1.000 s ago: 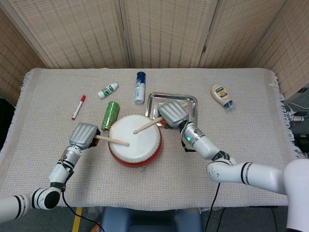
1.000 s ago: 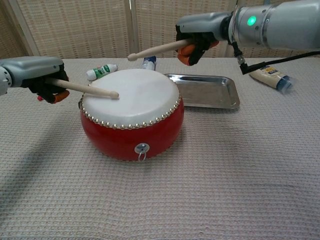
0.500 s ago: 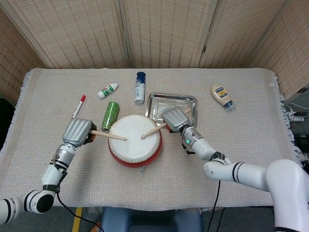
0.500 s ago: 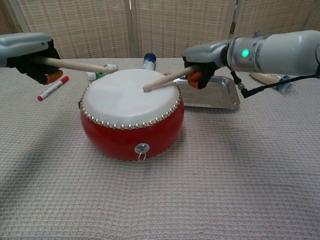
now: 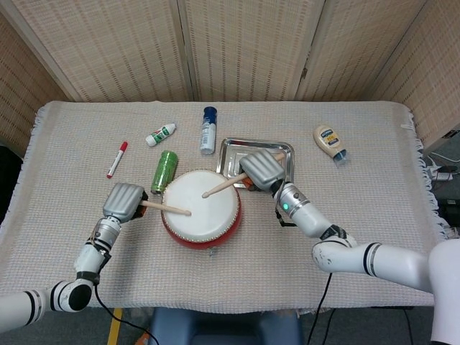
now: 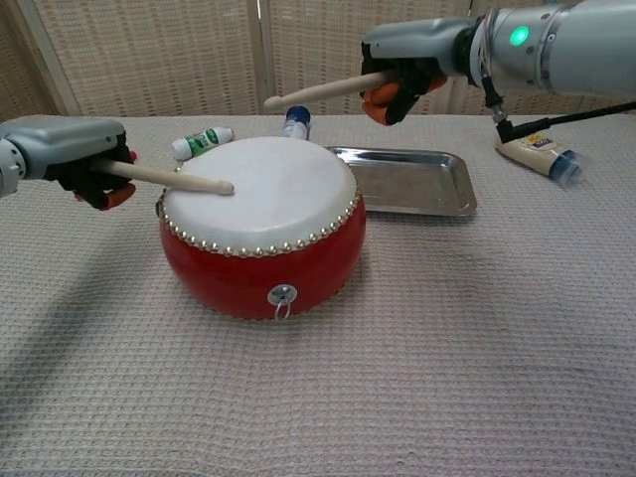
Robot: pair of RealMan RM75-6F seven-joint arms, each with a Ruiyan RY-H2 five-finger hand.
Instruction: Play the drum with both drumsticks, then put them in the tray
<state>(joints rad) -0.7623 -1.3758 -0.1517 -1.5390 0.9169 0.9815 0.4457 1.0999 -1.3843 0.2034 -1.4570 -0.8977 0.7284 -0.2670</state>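
My left hand (image 6: 75,159) grips its drumstick (image 6: 164,177), tip on the drum (image 6: 260,224) skin. Right hand (image 6: 402,75) clamps the other stick (image 6: 318,91), raised above the drum. Tray (image 6: 437,195) sits just behind the drum. Risk: a hard downstroke loosens the grip and the stick slides out.

Both hands, left hand (image 5: 123,200) and right hand (image 5: 260,169), wear grey shells with orange-padded palms; silver-white arms have black joint bands (the right forearm shows a green light) and black cables.

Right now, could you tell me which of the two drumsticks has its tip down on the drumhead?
The left drumstick, gripped by the left hand: its tip rests on the drum. The right drumstick, in the right hand, is raised clear above the skin.
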